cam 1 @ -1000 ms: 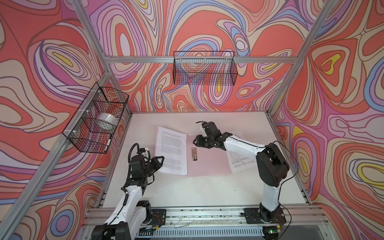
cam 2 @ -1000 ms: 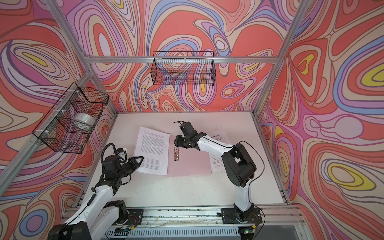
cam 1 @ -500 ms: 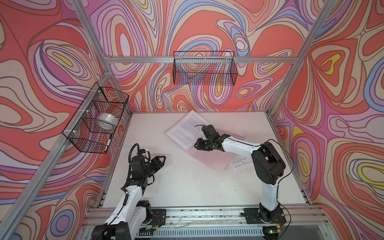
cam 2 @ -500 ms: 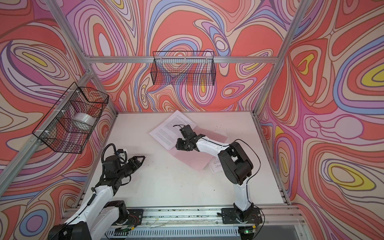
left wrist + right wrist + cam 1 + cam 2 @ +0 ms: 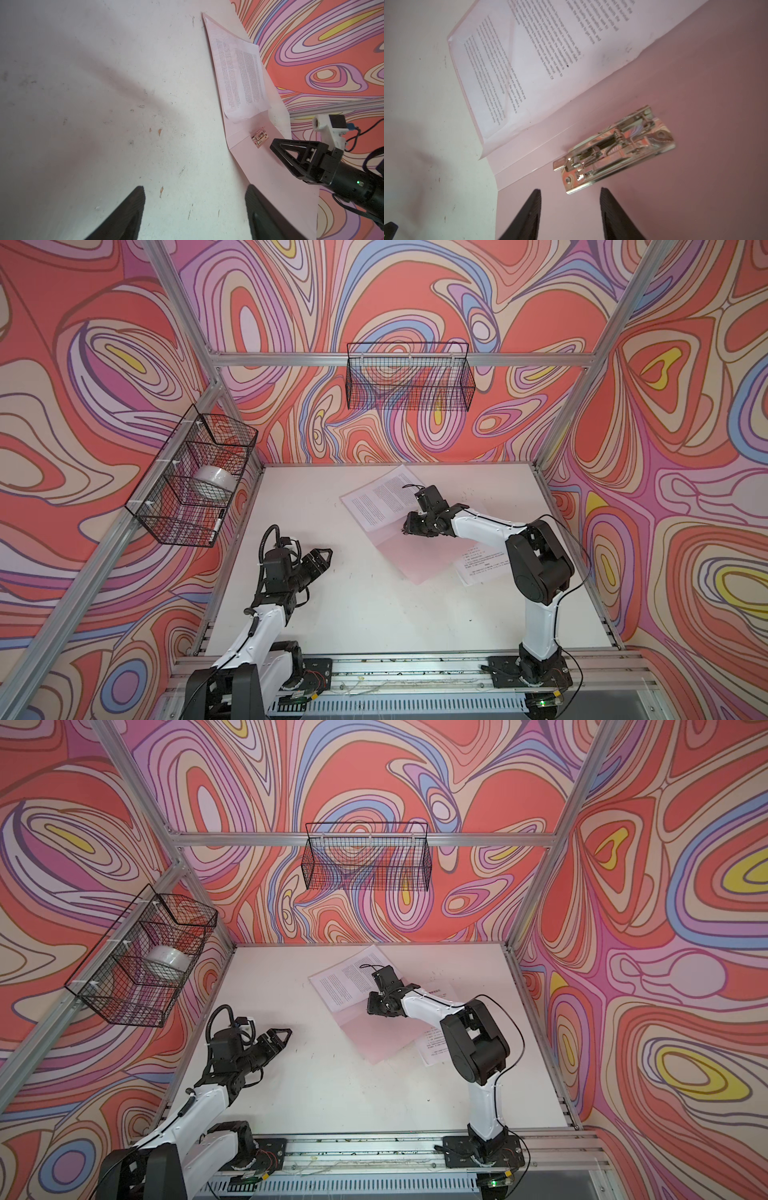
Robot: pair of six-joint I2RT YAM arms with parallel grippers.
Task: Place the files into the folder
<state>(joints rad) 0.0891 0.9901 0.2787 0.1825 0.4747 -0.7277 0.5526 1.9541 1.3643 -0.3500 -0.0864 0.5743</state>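
Note:
The pale pink folder lies open and turned diagonally on the table, its metal clip by the spine. Printed files rest on its far half, also seen in the right wrist view as files. Another printed sheet lies to the right, partly under the folder. My right gripper is open and empty, low over the folder just beside the clip. Off to the near left, over bare table, my left gripper stands wide open and holds nothing.
A wire basket holding a white roll hangs on the left wall. A second wire basket hangs on the back wall. Aluminium posts frame the table, and a rail runs along the front edge.
The folder with the files on it has swung round, its paper half moving toward the back wall under the right gripper. The left gripper has opened and stands apart from the folder.

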